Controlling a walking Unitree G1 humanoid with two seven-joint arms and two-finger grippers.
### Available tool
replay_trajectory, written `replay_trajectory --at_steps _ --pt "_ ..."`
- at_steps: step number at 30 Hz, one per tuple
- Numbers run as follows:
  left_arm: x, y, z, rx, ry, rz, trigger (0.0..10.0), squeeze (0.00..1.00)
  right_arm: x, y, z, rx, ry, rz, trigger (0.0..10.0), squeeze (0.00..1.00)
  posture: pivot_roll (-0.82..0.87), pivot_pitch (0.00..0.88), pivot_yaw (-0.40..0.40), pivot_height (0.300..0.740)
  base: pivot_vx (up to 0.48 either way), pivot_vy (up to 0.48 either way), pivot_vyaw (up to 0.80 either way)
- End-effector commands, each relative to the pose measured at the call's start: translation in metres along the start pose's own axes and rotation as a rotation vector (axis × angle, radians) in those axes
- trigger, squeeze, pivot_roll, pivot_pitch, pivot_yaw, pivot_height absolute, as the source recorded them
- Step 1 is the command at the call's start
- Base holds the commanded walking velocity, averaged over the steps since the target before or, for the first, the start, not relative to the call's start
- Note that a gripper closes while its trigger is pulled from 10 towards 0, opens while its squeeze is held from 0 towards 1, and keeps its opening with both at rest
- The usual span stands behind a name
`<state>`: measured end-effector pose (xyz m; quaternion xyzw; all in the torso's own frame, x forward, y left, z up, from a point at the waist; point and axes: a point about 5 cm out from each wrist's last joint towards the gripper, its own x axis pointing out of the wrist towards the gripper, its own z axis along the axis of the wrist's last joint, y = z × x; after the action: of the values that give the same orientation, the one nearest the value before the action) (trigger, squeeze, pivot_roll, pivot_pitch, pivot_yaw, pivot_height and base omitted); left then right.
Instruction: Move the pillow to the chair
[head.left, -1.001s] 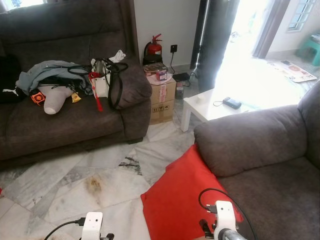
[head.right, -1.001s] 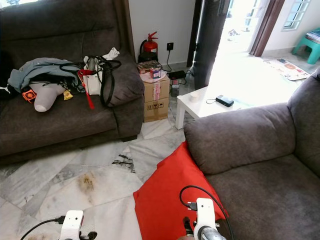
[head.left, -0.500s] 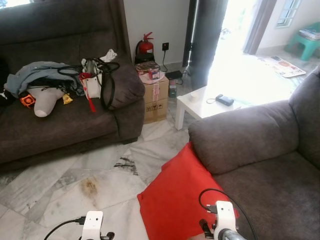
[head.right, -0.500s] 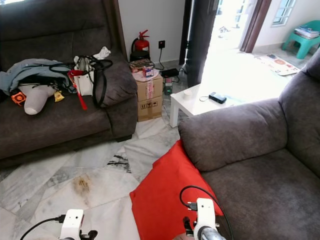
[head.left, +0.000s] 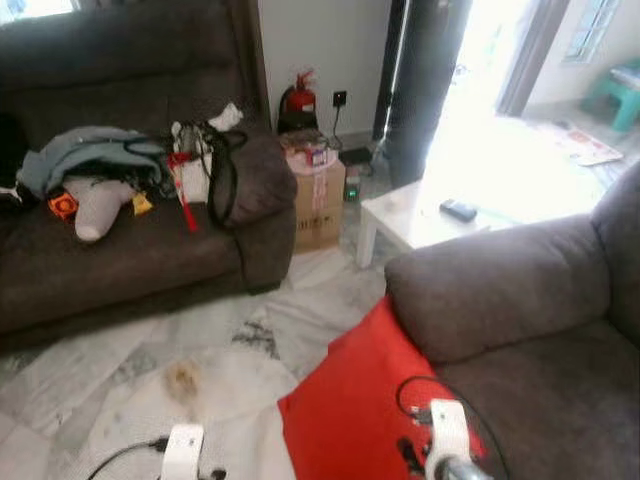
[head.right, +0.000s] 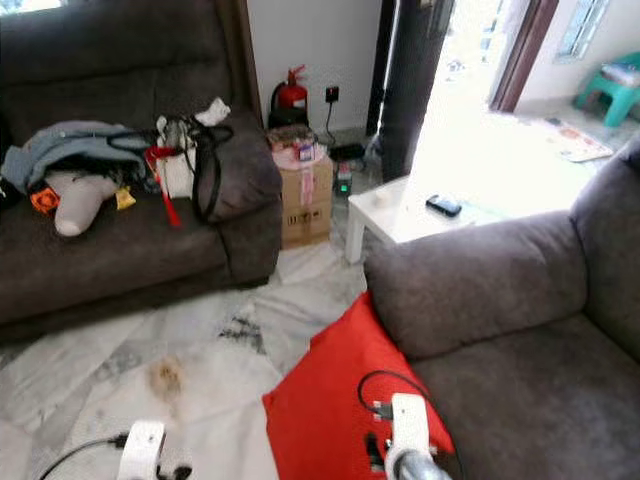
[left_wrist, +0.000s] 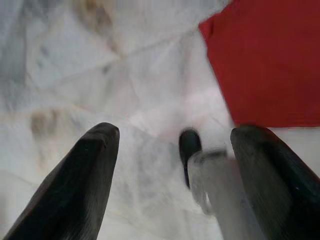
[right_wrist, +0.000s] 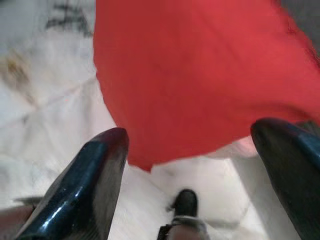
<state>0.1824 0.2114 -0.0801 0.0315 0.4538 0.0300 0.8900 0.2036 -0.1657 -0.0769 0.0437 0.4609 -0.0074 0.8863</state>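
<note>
Leaning against the front of the grey chair (head.left: 520, 300), a red pillow (head.left: 360, 400) is recorded in the left eye view at about 5 o'clock. It is plain, square and smooth-covered. Its lower edge rests on the marble floor (head.left: 150, 350); its upper corner points toward 1 o'clock and touches the chair's armrest, so the long diagonal runs from 7 to 1 o'clock. A dark sofa (head.left: 120, 250) with clothes and a bag is noted at 10 o'clock, a cardboard box (head.left: 318, 195) and a fire extinguisher (head.left: 300, 98) at 12 o'clock, and a white table (head.left: 420, 215) at 2 o'clock.

In the right eye view the same arrangement is seen, with the right arm's wrist at 6 o'clock over the pillow's lower part.

In the left wrist view the left gripper (left_wrist: 172, 165) is seen with its fingers spread wide above bare floor, the pillow's corner lying beyond at 1 o'clock.

In the right wrist view the right gripper (right_wrist: 192, 165) is seen with its fingers parted wide, nothing held, and the pillow's edge lying between and beyond them.
</note>
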Motion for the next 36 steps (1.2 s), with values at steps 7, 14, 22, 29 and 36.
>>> replay_trajectory --at_steps 7,14,22,29,36 --pt "0.0007 -0.0074 0.0007 0.002 -0.001 -0.019 10.0 0.00 -0.0014 -0.0099 -0.0031 -0.004 0.010 -0.031 10.0 0.00 0.03 0.000 0.000 0.740 0.279 0.000 0.00" --pt "0.0007 -0.0078 0.0016 -0.001 -0.012 -0.021 10.0 0.00 -0.0015 -0.0105 -0.0032 -0.002 0.008 -0.037 10.0 0.00 0.03 0.000 0.000 0.740 0.079 0.000 0.00" --pt "0.0005 -0.0065 0.0014 -0.026 -0.019 0.000 10.0 0.00 -0.0015 -0.0106 -0.0026 0.007 -0.001 -0.048 10.0 0.00 0.04 0.000 -0.002 0.740 0.000 0.000 0.00" --pt "0.0004 -0.0057 0.0013 -0.023 -0.020 0.011 10.0 0.00 -0.0015 -0.0101 -0.0025 0.010 -0.004 -0.041 10.0 0.00 0.04 0.000 -0.003 0.740 0.000 0.000 0.00" --pt "0.0005 -0.0050 0.0014 -0.006 -0.017 0.016 10.0 0.00 -0.0014 -0.0099 -0.0024 0.016 -0.007 -0.046 10.0 0.00 0.04 0.000 -0.002 0.740 0.000 0.000 0.00"
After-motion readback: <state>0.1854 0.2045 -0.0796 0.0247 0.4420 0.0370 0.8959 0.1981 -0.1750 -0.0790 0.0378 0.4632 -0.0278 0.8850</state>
